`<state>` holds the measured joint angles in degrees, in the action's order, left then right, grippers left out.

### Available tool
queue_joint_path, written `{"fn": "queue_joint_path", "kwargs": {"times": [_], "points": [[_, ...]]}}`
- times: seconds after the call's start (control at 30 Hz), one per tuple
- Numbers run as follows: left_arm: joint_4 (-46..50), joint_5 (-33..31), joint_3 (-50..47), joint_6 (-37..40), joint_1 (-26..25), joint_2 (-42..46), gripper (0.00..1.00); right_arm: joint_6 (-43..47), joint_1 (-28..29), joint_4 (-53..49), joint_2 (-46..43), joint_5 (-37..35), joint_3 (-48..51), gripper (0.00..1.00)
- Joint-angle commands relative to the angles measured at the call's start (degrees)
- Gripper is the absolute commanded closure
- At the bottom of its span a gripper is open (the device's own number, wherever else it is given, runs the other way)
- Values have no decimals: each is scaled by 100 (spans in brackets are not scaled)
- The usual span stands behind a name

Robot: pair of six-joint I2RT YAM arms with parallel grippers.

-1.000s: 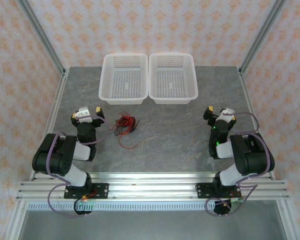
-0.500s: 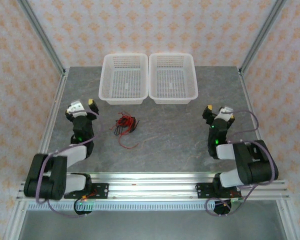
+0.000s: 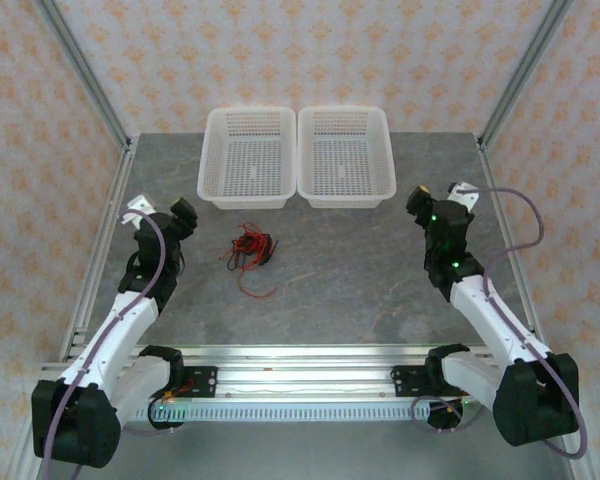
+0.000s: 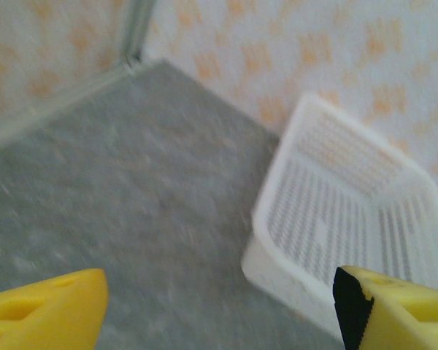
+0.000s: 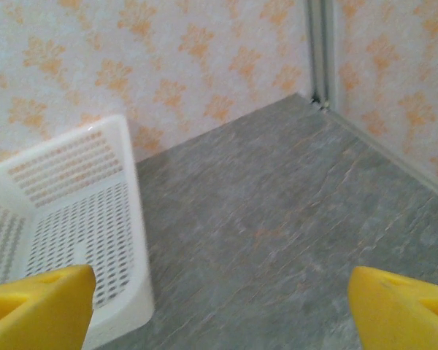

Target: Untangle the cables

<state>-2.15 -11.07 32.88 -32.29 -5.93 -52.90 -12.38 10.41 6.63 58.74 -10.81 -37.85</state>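
- The cables [image 3: 252,247] lie in one small red-and-black knot on the grey worktop [image 3: 360,275], just in front of the left basket [image 3: 246,111]. One red strand [image 3: 258,291] curls out loose on the near side.
- The left fingers [image 3: 176,219] hang to the left of the knot, near it but not touching. Their wrist camera shows them spread wide with nothing between, pointed at the basket corner rather than at the wires.
- The right fingers [image 3: 425,203] are well apart from the knot, over by the right basket [image 3: 342,109]. They are spread too, and empty.
- To my eye nothing has been teased apart yet, so the step in hand is the reach in.
- The left arm is the closer one. I'd have it tip down and swing right until the knot sits between its fingers.
- It should take one strand at the edge rather than bite the whole clump. The loose red curl looks the easiest.
- The right arm has the whole worktop to cross. It would do best on the opposite side of the knot, on a black wire, so the two can draw apart.
- These wires are very slender. The fingers must come right down to the surface and press fully together, or the strand will slip.
- Pull slowly, since a quick tug would likely just drag the bundle along.
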Motion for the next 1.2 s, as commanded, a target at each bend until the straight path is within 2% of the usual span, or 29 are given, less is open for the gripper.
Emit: {"fn": "queue_joint_path", "kwargs": {"times": [0.0, 0.1, 0.17, 0.27, 0.37, 0.83, 1.17], "points": [[1545, 740, 326, -523, -421, -138, 18, -570, 233, -1982, -60, 790, -428, 11], [1665, 1257, 410, -418, -740, -517, 20, -780, 737, -2397, -22, 993, -581, 13], [1603, 1352, 458, -301, -908, -820, 25, -958, 1063, -2473, 21, 1117, -610, 14], [1513, 1358, 538, -164, -971, -1246, 32, -1234, 1372, -2466, 129, 1372, -579, 15], [1356, 1610, 639, 61, -986, -1614, 34, -1439, 1613, -2482, 256, 1371, -553, 18], [33, 2031, 774, 224, -1138, -3148, 36, -1904, 2214, -2022, 1018, 1512, -644, 19], [-1268, 2091, 851, 362, -1345, -4002, 47, -2072, 2563, -1729, 1346, 1615, -659, 20]]}}
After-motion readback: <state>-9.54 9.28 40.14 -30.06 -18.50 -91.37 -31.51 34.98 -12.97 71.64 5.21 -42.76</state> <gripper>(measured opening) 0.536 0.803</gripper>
